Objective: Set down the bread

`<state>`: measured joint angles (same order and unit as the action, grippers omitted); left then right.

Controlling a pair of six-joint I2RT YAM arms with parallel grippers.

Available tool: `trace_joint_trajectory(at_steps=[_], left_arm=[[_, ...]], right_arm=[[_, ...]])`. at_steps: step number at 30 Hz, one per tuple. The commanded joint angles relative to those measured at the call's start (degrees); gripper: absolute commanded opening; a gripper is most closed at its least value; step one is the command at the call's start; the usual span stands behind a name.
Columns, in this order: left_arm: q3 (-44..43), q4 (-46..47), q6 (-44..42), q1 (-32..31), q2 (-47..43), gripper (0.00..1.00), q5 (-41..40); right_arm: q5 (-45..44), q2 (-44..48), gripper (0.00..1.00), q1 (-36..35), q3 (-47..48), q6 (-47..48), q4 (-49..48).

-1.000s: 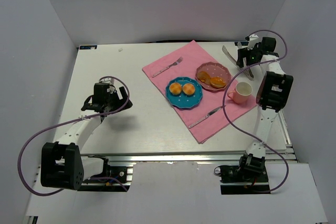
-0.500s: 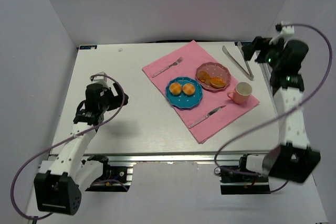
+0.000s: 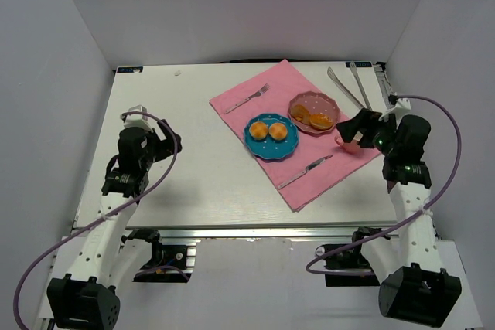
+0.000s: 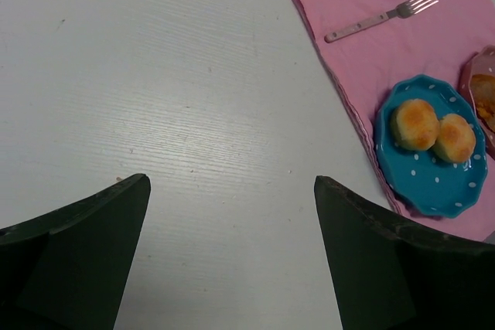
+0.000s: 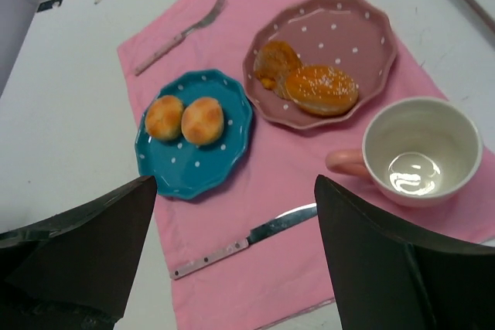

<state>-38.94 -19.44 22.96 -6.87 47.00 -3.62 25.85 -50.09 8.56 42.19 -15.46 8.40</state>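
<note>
Left pincer and right pincer are both wide open and hold nothing. The two buns sit side by side on the blue plate (so I think the placing is done), and next I should just keep clear. My right camera shows the cup and knife.

Two buns, seemingly touching, on plate

Golden bread on teal white-dotted plate, pink cloth.
</note>
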Motion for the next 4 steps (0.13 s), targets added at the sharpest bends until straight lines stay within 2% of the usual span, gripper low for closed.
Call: trace_joint_trajectory(at_steps=[1, 4], left_arm=[[-0.5, -0.4, 0.0, -0.2, -1.0, 0.98, -1.6], [-0.4, -0.2, 0.1, -0.2, -1.8, 0.98, -2.4]], right_arm=[[0.4, 0.4, 0.89, 0.0, 4.4, -0.6, -0.2], [0.0, 0.5, 0.9, 0.0, 2.3, -0.8, -1.5]])
